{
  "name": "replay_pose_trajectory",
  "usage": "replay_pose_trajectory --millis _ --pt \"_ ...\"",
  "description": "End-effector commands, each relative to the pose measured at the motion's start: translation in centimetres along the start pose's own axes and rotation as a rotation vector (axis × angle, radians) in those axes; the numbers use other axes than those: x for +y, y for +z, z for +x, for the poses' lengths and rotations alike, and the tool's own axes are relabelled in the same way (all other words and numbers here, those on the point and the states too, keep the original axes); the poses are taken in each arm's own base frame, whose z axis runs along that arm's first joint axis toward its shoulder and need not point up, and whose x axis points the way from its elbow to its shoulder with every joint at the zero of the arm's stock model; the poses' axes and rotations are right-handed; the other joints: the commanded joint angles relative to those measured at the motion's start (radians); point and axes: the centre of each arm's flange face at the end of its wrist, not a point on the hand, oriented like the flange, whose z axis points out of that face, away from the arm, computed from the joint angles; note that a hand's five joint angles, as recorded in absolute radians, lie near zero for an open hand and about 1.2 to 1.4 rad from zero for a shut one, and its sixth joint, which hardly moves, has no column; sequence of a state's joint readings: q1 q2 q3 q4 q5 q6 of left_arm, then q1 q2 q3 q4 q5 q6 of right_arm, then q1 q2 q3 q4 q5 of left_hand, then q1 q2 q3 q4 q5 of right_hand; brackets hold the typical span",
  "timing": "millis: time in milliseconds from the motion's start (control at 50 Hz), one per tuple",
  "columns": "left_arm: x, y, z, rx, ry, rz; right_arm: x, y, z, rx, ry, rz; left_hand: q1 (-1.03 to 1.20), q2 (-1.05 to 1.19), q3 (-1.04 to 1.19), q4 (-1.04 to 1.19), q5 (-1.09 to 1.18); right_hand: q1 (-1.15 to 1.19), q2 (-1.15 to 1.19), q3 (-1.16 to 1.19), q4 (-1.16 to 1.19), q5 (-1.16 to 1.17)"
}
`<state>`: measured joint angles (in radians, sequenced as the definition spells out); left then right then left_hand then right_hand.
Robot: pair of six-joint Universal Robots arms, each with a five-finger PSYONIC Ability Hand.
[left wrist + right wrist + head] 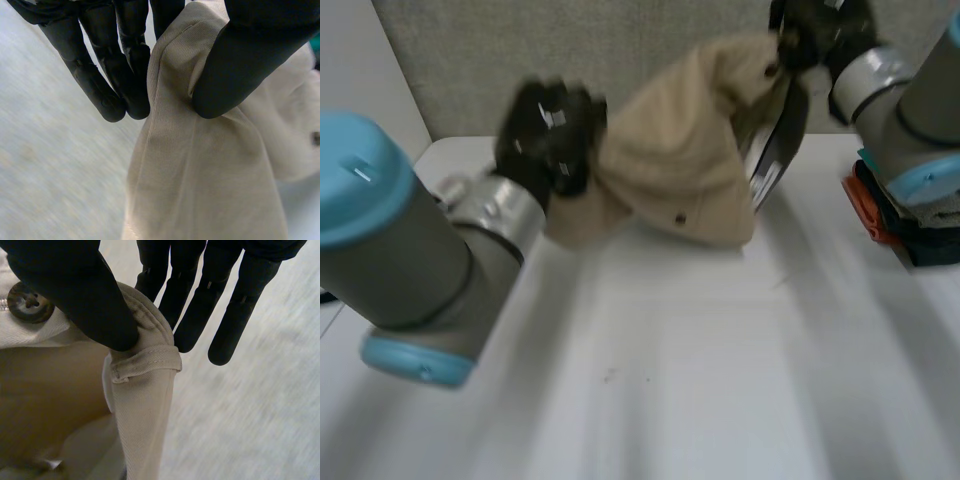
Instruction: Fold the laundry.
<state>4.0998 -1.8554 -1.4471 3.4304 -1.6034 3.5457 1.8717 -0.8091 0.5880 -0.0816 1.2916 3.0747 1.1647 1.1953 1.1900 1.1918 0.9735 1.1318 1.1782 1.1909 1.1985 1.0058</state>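
Beige garment (685, 150) spans left hand (545, 135) up to right hand (815, 35).

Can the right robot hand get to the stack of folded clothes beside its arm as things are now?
Probably not yet: the right robot hand pinches the beige garment at its waistband, so it is occupied. The stack of folded clothes itself lies close, with nothing in between.

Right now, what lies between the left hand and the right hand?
The beige garment spans that stretch in the head view, pinched by the left hand and the right hand.
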Motion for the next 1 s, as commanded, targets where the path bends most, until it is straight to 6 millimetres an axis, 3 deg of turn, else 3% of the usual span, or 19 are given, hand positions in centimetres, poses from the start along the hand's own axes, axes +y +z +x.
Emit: replay_pose_trajectory --millis 20,40,80,140,160,180,220,240,260,320,380,400,440,520,620,720,860,940,1000 --pt "7.9 -2.1 5.2 0.147 0.039 -0.235 8.4 -3.3 -2.1 -0.072 0.010 -0.301 0.118 0.087 0.092 0.090 0.134 0.264 0.218 0.205 0.198 0.216" --pt "9.6 -2.5 6.0 0.167 0.052 -0.286 10.1 -4.0 -2.8 -0.102 -0.002 -0.348 0.088 0.058 0.063 0.061 0.105 0.264 0.218 0.205 0.198 0.216" --pt "10.7 -2.8 6.6 0.182 0.063 -0.326 11.8 -4.8 -3.3 -0.120 -0.018 -0.394 0.038 0.008 0.013 0.011 0.055 0.264 0.218 0.205 0.198 0.216" --pt "11.4 -3.2 7.1 0.205 0.085 -0.373 14.2 -5.5 -4.4 -0.153 -0.077 -0.441 -0.152 -0.183 -0.177 -0.179 -0.135 0.264 0.218 0.205 0.198 0.216" --pt "11.3 -3.4 7.2 0.212 0.091 -0.378 14.6 -5.6 -4.6 -0.157 -0.095 -0.447 -0.211 -0.241 -0.236 -0.238 -0.194 0.165 0.119 0.106 0.099 0.117" --pt "11.0 -3.5 7.3 0.215 0.093 -0.380 15.1 -5.5 -4.6 -0.151 -0.133 -0.452 -0.284 -0.315 -0.309 -0.311 -0.267 -0.400 -0.446 -0.459 -0.466 -0.448" --pt "9.9 -3.7 7.3 0.216 0.097 -0.371 15.3 -5.3 -4.3 -0.129 -0.174 -0.453 -0.598 -0.628 -0.623 -0.625 -0.581 -0.902 -0.948 -0.961 -0.968 -0.950" --pt "9.4 -3.8 7.1 0.215 0.097 -0.368 15.1 -5.1 -4.0 -0.112 -0.191 -0.449 -0.704 -0.734 -0.729 -0.731 -0.687 -0.957 -1.004 -1.016 -1.024 -1.006" --pt "8.6 -4.0 6.9 0.210 0.099 -0.365 14.5 -4.7 -3.6 -0.074 -0.214 -0.442 -0.835 -0.866 -0.861 -0.863 -0.819 -0.957 -1.004 -1.016 -1.024 -1.006" --pt "7.5 -4.2 6.0 0.181 0.094 -0.356 12.6 -4.3 -3.0 -0.008 -0.220 -0.434 -0.898 -0.929 -0.924 -0.925 -0.882 -0.957 -1.004 -1.016 -1.024 -1.006" --pt "6.5 -4.5 4.1 0.113 0.079 -0.368 9.0 -4.6 -2.6 0.024 -0.214 -0.436 -0.963 -0.993 -0.988 -0.990 -0.946 -0.957 -1.004 -1.016 -1.024 -1.006" --pt "6.2 -4.7 3.1 0.083 0.067 -0.375 7.0 -5.2 -2.6 0.014 -0.214 -0.455 -0.989 -1.020 -1.014 -1.016 -0.972 -0.957 -1.004 -1.016 -1.024 -1.006" --pt "6.2 -4.9 2.2 0.060 0.051 -0.383 5.6 -6.0 -2.6 -0.002 -0.215 -0.485 -0.990 -1.021 -1.015 -1.017 -0.973 -0.957 -1.004 -1.016 -1.024 -1.006" --pt "6.3 -5.0 0.8 0.031 -0.013 -0.391 2.1 -9.8 -3.4 -0.076 -0.231 -0.629 -0.990 -1.021 -1.015 -1.017 -0.973 -0.957 -1.004 -1.016 -1.024 -1.006" --pt "7.9 -4.1 -0.4 0.035 -0.085 -0.422 1.1 -13.5 -4.6 -0.145 -0.221 -0.744 -0.990 -1.021 -1.015 -1.017 -0.973 -0.957 -1.004 -1.016 -1.024 -1.006" --pt "10.1 -3.8 -0.1 0.115 -0.147 -0.504 3.0 -16.3 -6.7 -0.228 -0.178 -0.810 -0.960 -0.991 -0.985 -0.987 -0.943 -0.828 -0.875 -0.887 -0.895 -0.877" --pt "12.6 -3.5 1.2 0.170 -0.196 -0.614 7.7 -16.2 -8.6 -0.239 -0.088 -0.760 -0.855 -0.885 -0.880 -0.882 -0.838 -0.805 -0.851 -0.864 -0.871 -0.853" --pt "13.4 -2.8 1.6 0.167 -0.218 -0.647 10.6 -15.0 -9.4 -0.197 -0.045 -0.678 -0.518 -0.548 -0.543 -0.545 -0.501 -0.813 -0.860 -0.873 -0.880 -0.862" --pt "13.3 -2.4 1.6 0.159 -0.234 -0.653 12.5 -13.9 -9.9 -0.157 -0.053 -0.606 -0.051 -0.082 -0.077 -0.078 -0.035 -0.805 -0.851 -0.864 -0.871 -0.853"
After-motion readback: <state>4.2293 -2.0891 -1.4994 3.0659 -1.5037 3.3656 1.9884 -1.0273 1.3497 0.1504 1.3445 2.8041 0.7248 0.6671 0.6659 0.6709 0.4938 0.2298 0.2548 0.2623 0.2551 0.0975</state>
